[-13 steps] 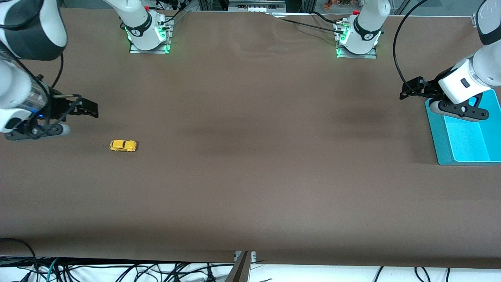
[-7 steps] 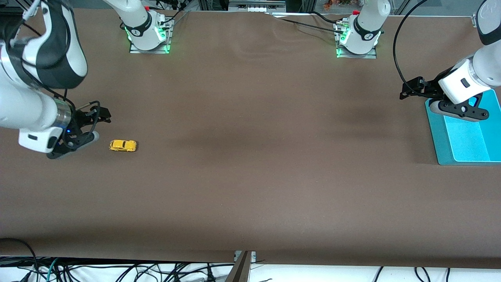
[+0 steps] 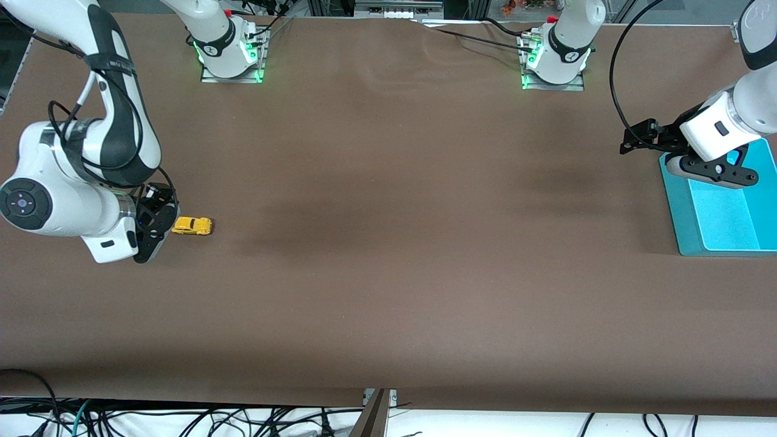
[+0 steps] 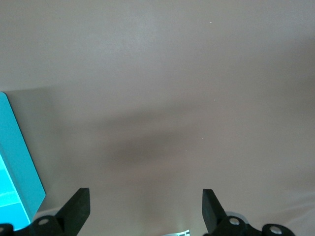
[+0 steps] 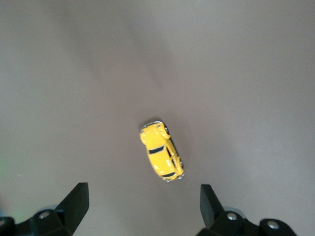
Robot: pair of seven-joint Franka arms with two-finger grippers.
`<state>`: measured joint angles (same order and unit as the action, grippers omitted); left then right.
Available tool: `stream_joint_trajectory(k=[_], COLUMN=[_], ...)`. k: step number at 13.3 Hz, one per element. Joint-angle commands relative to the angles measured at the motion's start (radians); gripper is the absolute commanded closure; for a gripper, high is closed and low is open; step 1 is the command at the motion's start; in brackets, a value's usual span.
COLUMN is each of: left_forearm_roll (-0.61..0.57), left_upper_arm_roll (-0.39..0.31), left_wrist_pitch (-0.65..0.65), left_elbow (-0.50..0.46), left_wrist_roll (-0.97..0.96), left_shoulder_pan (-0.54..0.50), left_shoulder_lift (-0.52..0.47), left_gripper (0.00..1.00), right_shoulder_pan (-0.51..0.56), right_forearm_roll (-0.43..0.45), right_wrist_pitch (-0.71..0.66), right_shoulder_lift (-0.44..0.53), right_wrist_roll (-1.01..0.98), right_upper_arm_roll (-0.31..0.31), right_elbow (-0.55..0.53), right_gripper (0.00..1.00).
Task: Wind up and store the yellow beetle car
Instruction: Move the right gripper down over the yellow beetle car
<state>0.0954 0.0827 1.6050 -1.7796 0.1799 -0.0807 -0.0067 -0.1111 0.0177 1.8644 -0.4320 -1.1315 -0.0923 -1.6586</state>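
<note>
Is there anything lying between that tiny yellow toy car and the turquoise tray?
Nothing: in the front view only bare brown tablecloth stretches between the tiny yellow toy car and the turquoise tray.

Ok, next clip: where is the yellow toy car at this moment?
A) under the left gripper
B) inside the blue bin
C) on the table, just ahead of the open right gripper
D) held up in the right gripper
C: the yellow toy car sits on the brown table, untouched, just ahead of the open right gripper.

A turquoise bin (image 3: 722, 212) sits on the brown table (image 3: 388, 273), seemingly empty.
</note>
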Motion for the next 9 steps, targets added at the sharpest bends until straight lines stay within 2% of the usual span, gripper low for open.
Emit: stream_joint_trajectory(k=[1, 5, 9], left_forearm_roll=[0.030, 0.030, 0.030], left_upper_arm_roll=[0.002, 0.002, 0.002], left_wrist_pitch=[-0.017, -0.017, -0.017], left_elbow=[0.017, 0.019, 0.019], left_wrist_roll=[0.021, 0.021, 0.021], left_shoulder_pan=[-0.010, -0.010, -0.010], left_shoulder_lift=[0.004, 0.004, 0.004], left_gripper=[0.00, 0.00, 0.00], right_shoulder_pan=[0.053, 0.094, 0.096], right_forearm_roll=[-0.005, -0.015, -0.016], right_wrist_pitch=[0.167, 0.375, 0.553], right_shoulder_lift=[0.035, 0.045, 0.075], right_wrist_roll=[-0.201, -0.321, -0.332], right_upper_arm_roll=[0.003, 0.003, 0.005], right_elbow=[-0.159, -0.321, -0.460], right_gripper=[0.00, 0.00, 0.00])
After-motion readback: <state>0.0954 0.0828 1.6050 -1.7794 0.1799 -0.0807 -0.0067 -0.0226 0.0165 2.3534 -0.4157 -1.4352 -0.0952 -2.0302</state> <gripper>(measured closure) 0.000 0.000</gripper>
